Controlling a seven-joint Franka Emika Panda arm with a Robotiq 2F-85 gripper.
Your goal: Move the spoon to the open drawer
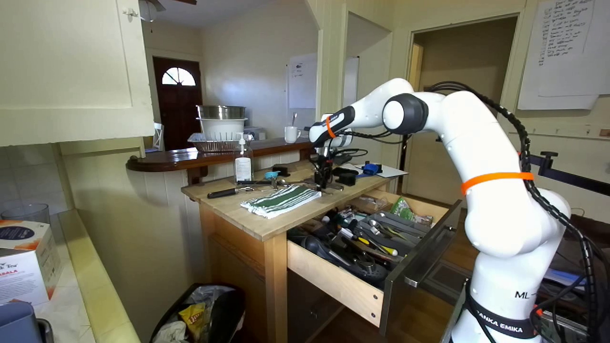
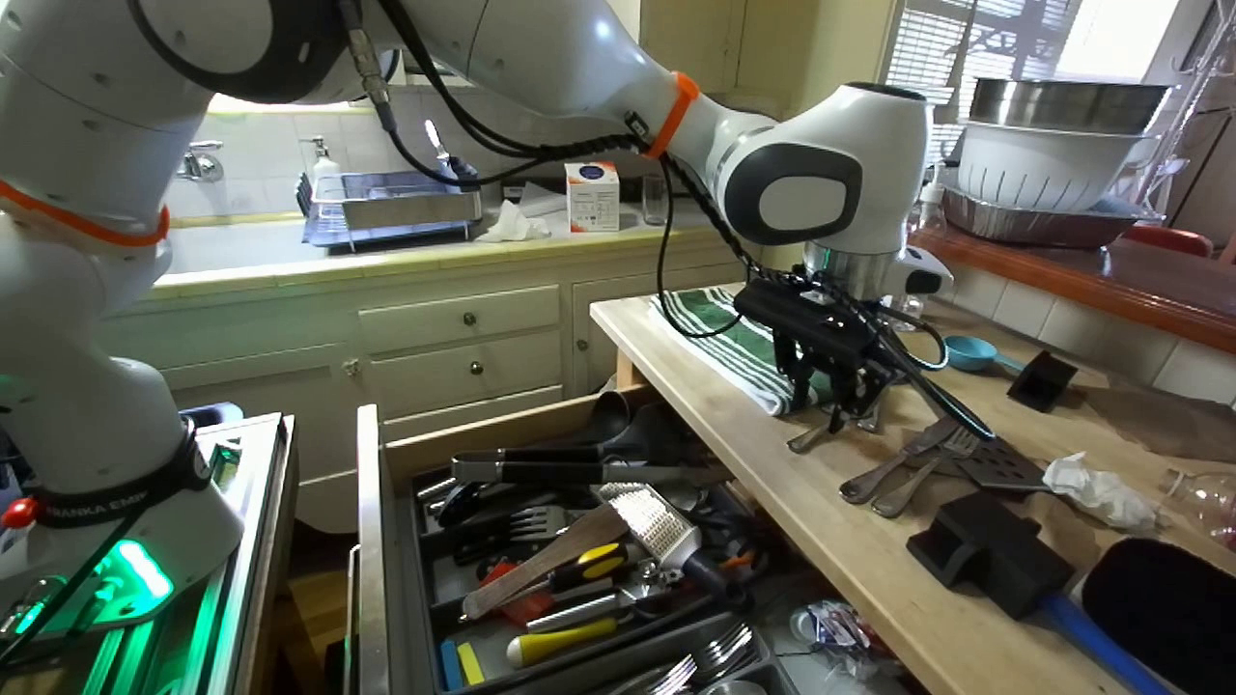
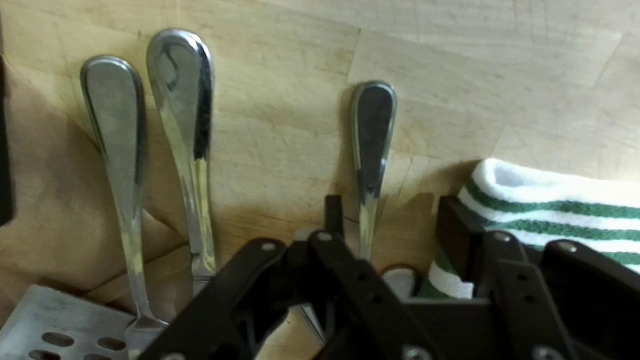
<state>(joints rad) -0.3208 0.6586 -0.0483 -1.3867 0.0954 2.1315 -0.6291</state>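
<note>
A silver utensil handle, apparently the spoon's [image 3: 374, 135], lies flat on the wooden counter. It shows between my fingers in the wrist view, and its lower part and bowl are hidden by the gripper. Its end also shows in an exterior view [image 2: 806, 440]. My gripper [image 3: 392, 220] is open, pointing down low over the counter, with one finger on each side of the handle and gaps to both. The gripper shows in both exterior views [image 1: 322, 183] [image 2: 819, 410]. The open drawer [image 1: 329, 278] is pulled out below the counter, full of utensils; it also shows in an exterior view [image 2: 444, 449].
A folded green-and-white striped towel [image 3: 565, 215] lies close beside one finger. Two more silver handles [image 3: 117, 130] and a slotted spatula [image 3: 65, 325] lie on the other side. Black blocks [image 2: 995, 550], a blue scoop [image 2: 970, 353] and a soap bottle [image 1: 243, 162] stand on the counter.
</note>
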